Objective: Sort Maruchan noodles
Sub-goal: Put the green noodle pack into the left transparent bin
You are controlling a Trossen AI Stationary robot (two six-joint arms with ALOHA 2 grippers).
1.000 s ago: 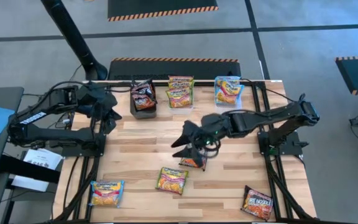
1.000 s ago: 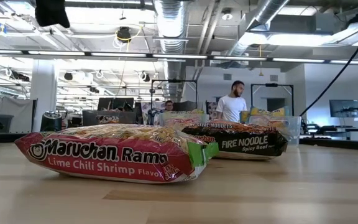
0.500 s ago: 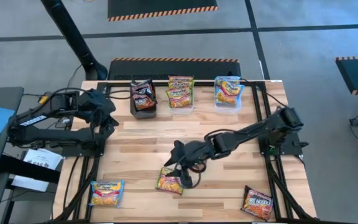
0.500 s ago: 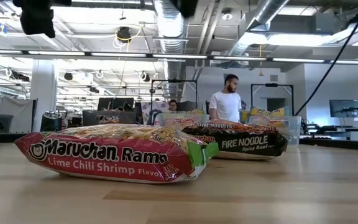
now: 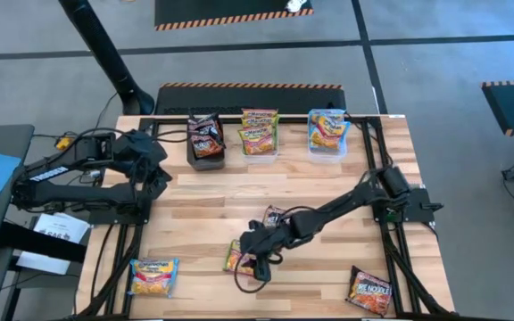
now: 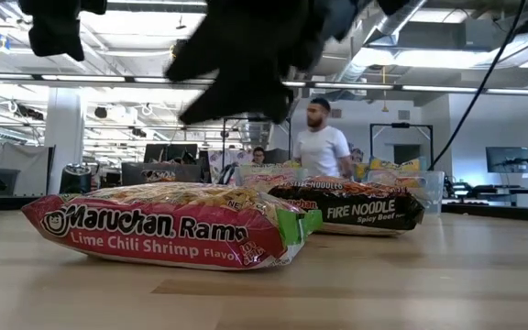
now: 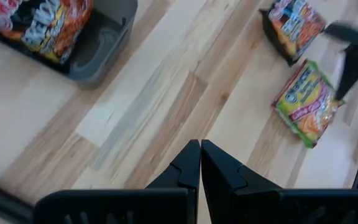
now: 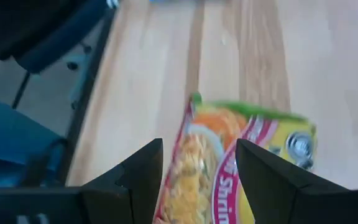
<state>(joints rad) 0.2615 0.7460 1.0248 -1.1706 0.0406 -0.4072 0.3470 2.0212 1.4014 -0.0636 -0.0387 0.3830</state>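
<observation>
Right gripper (image 5: 250,259) is stretched out over the middle-front of the light wooden slat table (image 5: 194,214), fingers (image 8: 142,171) about half open, nothing between them. Directly under it lies a flat orange-yellow-green plastic Maruchan lime chili shrimp packet (image 8: 229,162); in the high view the packet's edge (image 5: 232,259) shows just beside the fingertips on the left-arm side. Contact with the packet: none.

Just behind the right gripper, beside its forearm, lies a dark brown-and-orange flat packet (image 5: 273,216) on the table. Well off to its far-right front corner: dark fire noodle packet (image 5: 369,290). Well off toward the left front corner: a light-blue and yellow packet (image 5: 153,275).

Far edge of the table, well away from the right gripper: black plastic tub (image 5: 205,153) holding dark packets, a clear tub (image 5: 259,134) with orange-yellow-green packets, a clear tub (image 5: 327,134) with light-blue packets.

Left gripper (image 7: 199,163) is parked over the table's left side near the black tub, fingers closed together, holding nothing.

Low view: a person in a white shirt (image 6: 320,147) stands in the room behind the table.
</observation>
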